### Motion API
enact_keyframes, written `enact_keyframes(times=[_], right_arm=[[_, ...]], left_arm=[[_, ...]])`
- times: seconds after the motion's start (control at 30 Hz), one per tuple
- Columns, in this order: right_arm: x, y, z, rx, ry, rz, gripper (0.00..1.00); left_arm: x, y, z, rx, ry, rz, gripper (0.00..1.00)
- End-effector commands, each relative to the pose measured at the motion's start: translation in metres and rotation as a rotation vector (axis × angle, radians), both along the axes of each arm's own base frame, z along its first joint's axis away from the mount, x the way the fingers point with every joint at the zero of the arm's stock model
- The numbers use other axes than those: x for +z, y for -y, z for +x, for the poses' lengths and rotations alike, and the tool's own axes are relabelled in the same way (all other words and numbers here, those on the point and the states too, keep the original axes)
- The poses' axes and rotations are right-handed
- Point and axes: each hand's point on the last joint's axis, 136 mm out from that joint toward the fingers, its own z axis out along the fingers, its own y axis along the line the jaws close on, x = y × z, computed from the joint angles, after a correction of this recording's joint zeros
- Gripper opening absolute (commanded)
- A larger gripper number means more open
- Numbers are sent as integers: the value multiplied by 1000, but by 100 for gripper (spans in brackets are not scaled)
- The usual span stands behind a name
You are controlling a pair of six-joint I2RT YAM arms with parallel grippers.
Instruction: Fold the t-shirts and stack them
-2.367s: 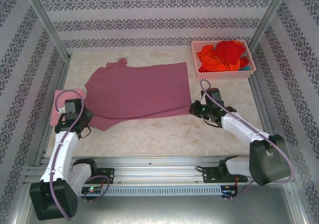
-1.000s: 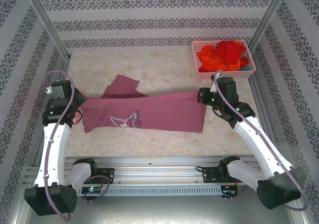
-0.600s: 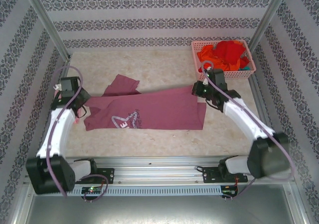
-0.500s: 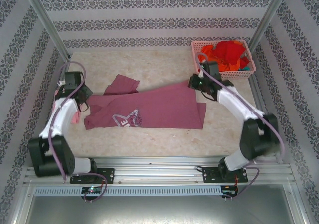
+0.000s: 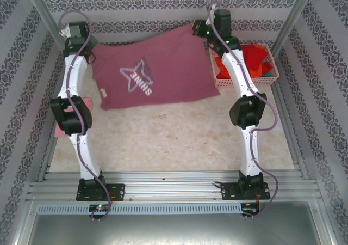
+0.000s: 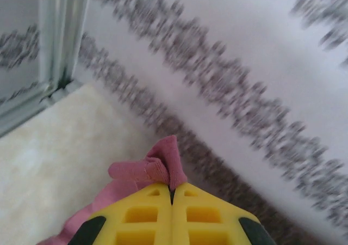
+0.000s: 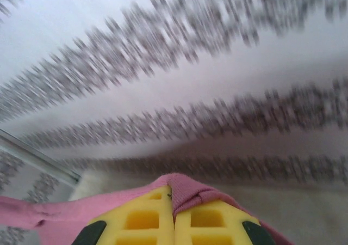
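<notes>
You see a mauve-maroon t-shirt [image 5: 174,60] with a white star print [image 5: 138,77], red and orange shirts [image 5: 255,57], and a pink lattice basket [image 5: 247,82].

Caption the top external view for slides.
Both jaws shut on corners of the maroon t-shirt, spread, star print showing, at the far end of the table.

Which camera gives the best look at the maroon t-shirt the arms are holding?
Top external: the maroon t-shirt is spread whole between the left end effector and right end effector, star print showing. Each wrist view gives a pinched fold of it.
</notes>
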Motion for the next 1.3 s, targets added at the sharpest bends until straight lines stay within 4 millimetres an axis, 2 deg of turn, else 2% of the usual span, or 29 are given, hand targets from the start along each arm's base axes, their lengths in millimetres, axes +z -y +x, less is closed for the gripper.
enact_keyframes(times=[0.0,0.07,0.13,0.2,0.27,0.37,0.43,0.5,0.57,0.77,0.87,0.97,1.03,1.1,1.17,1.27], right_arm=[[95,13,-28,14,182,90,0],[130,22,-42,12,254,124,0],[163,32,-61,11,317,144,0],[185,37,-80,15,349,138,0],[194,38,-96,30,357,109,0],[183,29,-116,79,306,68,0],[158,20,-131,111,252,38,0],[124,14,-148,126,209,23,0],[89,11,-172,134,172,23,0],[-80,2,-245,144,-160,7,0],[-166,7,-279,112,-351,-9,0],[-230,23,-302,43,-514,-34,0],[-259,31,-311,0,-580,-52,0],[-281,36,-317,-29,-634,-67,0],[-299,42,-323,-62,-690,-84,0],[-315,47,-328,-89,-734,-93,0]], left_arm=[[102,-15,-17,52,184,60,0],[147,-15,-30,63,288,78,0],[191,-15,-52,67,383,91,0],[219,-13,-76,74,420,111,0],[232,-7,-97,63,415,134,0],[217,0,-121,42,346,131,0],[187,7,-136,22,294,109,0],[158,14,-156,13,289,83,0],[113,20,-178,16,255,44,0],[-23,45,-259,-7,1,-68,0],[-91,50,-299,22,-141,-101,0],[-148,56,-326,45,-251,-151,0],[-177,58,-337,65,-304,-184,0],[-198,59,-345,85,-335,-209,0],[-212,61,-352,99,-363,-225,0],[-224,62,-364,113,-403,-239,0]])
